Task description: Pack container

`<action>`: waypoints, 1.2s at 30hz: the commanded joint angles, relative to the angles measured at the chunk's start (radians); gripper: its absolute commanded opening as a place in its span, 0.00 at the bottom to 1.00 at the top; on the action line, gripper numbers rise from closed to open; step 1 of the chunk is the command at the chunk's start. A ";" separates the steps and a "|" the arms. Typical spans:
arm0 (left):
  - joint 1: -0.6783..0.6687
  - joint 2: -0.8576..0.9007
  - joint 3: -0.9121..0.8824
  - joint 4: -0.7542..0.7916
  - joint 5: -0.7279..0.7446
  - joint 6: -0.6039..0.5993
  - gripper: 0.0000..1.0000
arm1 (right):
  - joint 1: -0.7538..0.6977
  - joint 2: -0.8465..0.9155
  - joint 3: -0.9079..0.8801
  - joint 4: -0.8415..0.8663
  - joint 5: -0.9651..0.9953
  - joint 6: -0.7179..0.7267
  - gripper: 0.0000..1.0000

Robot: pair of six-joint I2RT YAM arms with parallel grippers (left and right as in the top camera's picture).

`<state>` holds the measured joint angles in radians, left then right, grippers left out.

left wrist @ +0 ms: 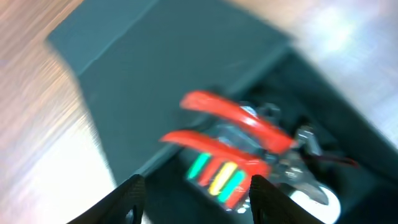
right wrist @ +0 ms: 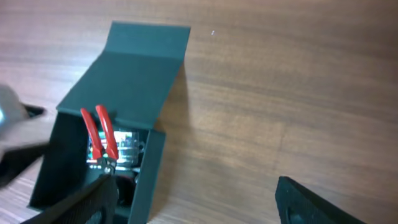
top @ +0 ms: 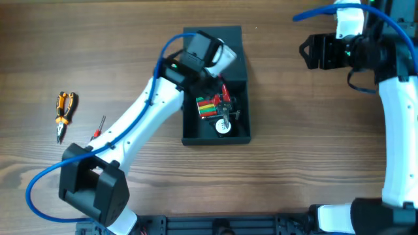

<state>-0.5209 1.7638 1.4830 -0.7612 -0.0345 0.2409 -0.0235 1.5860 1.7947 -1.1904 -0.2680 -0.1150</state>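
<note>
Packing under way: open pincer above a part-filled box

Container (top: 215, 139) sits mid-table, a little toward the far side. Its lid (right wrist: 134, 68) is folded back flat, away from the robot, which leaves the mouth free from above.

Inside: red-handled pliers (left wrist: 230, 124) lie across a green-yellow-red striped piece (top: 208, 106). A white round item (top: 224, 127) sits at the near end. The small pieces are too blurred to name.

Left gripper (left wrist: 196, 190) hangs over the far edge of the box mouth. Its fingers are part open with nothing between them, and the pliers lie below, apart from the fingers. Judgement: a drop-off pose, but over the opening's far edge, by the lid hinge, so that anything let go may land on the rim and not within the walls.

Right gripper (right wrist: 194, 190) is off to the container's right, well apart from it, above bare table. Its fingers are wide and empty. It is probably kept out there to leave the left arm room over the box. Its camera looks across at the open lid.

Far left of the table: orange-handled pliers (top: 63, 112). Near them, closer to the left arm, is a thin tool with a red grip (top: 100, 126), likely a screwdriver. Both are well apart from the box and on the left arm's side, so that arm is the natural one to fetch them.

Judgement: roughly midway. Two tools are not yet in and the lid is not yet shut. The contents already overlap, so added tools may sit high and foul the lid.
</note>
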 commanded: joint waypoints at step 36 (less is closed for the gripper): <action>0.616 -0.132 0.003 -0.203 -0.003 -0.328 0.04 | 0.428 0.500 -0.003 0.304 -0.016 -0.043 0.04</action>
<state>0.0917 1.6520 1.4830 -0.9527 -0.0589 -0.0811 0.3889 2.0514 1.7908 -0.9020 -0.2729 -0.1345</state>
